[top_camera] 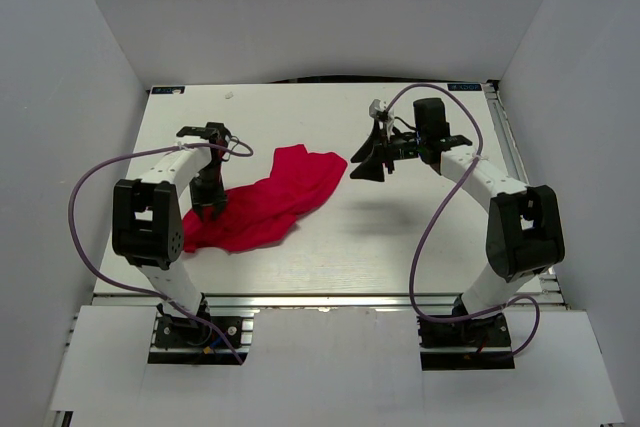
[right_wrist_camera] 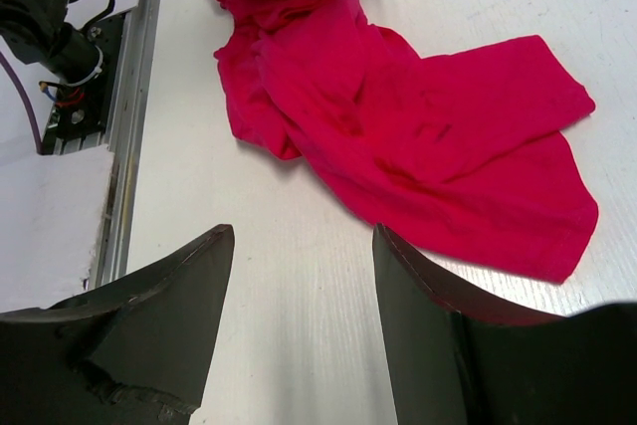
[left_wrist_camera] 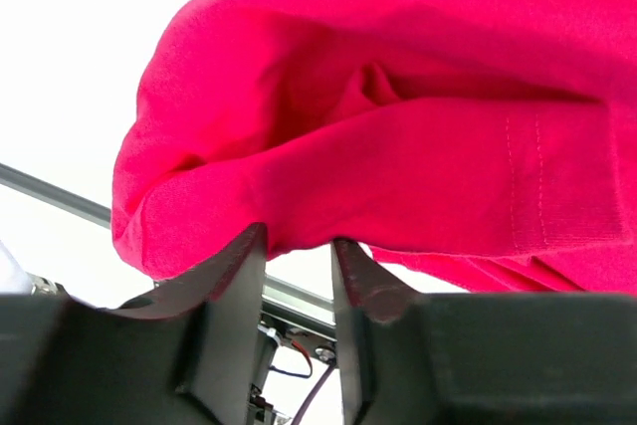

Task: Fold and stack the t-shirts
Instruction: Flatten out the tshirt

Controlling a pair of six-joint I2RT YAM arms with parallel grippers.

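Closing on an edge of the crumpled bright red soft-fabric t-shirt (top_camera: pixel 272 197), the left gripper (top_camera: pixel 208 209) does not hold it yet; the right gripper (top_camera: pixel 364 169) hovers, jaws spread.

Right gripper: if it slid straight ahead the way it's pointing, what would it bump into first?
Probably the left gripper, after passing above the crumpled bright red soft-fabric t-shirt; the open right gripper tilts downward, though depth is unclear.

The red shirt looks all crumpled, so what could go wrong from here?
The left gripper meets only a fold's edge of the t-shirt; lifted, the cloth could slip out. The t-shirt lies bunched in layers, so one-sided pulling may drag it rather than flatten it. The right gripper hangs open, off the cloth.
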